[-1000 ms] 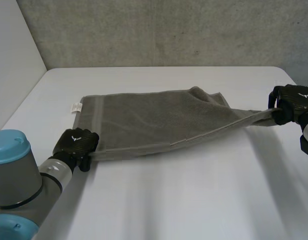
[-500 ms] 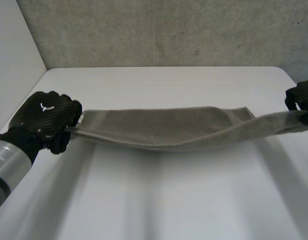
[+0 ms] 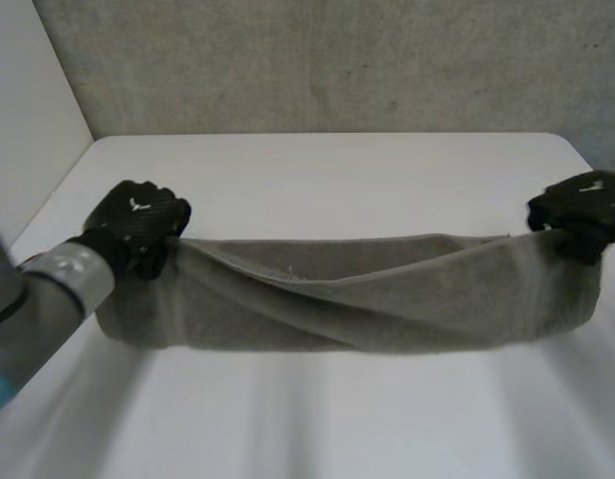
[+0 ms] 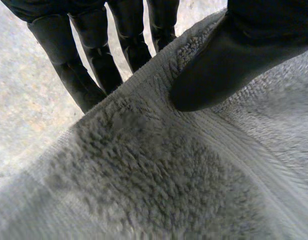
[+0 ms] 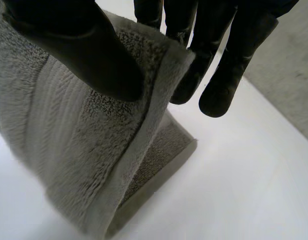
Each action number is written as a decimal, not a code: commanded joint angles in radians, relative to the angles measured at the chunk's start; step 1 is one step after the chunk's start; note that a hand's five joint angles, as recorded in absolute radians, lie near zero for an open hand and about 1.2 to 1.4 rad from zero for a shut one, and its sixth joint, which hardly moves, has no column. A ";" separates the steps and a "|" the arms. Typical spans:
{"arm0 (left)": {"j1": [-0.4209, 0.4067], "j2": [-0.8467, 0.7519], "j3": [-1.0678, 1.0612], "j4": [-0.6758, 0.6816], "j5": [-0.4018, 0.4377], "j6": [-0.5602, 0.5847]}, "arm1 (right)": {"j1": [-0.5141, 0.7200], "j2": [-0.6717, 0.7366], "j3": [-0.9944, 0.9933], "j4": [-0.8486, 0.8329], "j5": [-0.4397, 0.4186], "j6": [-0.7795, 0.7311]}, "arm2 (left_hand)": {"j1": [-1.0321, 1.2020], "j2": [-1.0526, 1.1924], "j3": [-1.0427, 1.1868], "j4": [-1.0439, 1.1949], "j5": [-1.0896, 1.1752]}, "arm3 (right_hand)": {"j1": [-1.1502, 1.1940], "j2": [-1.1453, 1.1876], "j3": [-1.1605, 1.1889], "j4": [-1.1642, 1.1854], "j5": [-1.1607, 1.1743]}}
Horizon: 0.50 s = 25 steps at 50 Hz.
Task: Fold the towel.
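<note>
The grey towel (image 3: 357, 299) hangs across the middle of the frame over the white desk (image 3: 337, 170). The left hand (image 3: 138, 222) pinches its left end and the right hand (image 3: 584, 208) pinches its right end.

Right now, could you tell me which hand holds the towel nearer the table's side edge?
The right hand, pinching the towel at the side edge of the table; the left hand grips well inboard.

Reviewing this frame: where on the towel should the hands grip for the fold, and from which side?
At the two ends of its upper edge, each hand coming from its own outer side. The left hand and right hand pinch the towel there, so it hangs stretched between them, likely easy to lay down folded.
</note>
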 commanded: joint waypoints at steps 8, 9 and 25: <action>-0.027 -0.475 0.469 -0.015 -0.020 -0.002 | 0.158 0.336 -0.259 -0.244 0.191 0.133 | -0.042 -0.111 -0.142 -0.118 -0.249 | 0.060 0.087 0.064 0.061 0.053; -0.030 -0.510 0.511 -0.021 -0.028 -0.001 | 0.171 0.363 -0.288 -0.263 0.205 0.143 | -0.042 -0.111 -0.142 -0.118 -0.249 | 0.060 0.087 0.064 0.061 0.053; -0.032 -0.640 0.698 -0.098 -0.042 -0.001 | 0.195 0.583 -0.534 -0.289 0.311 0.144 | -0.042 -0.111 -0.142 -0.118 -0.249 | 0.060 0.087 0.064 0.061 0.053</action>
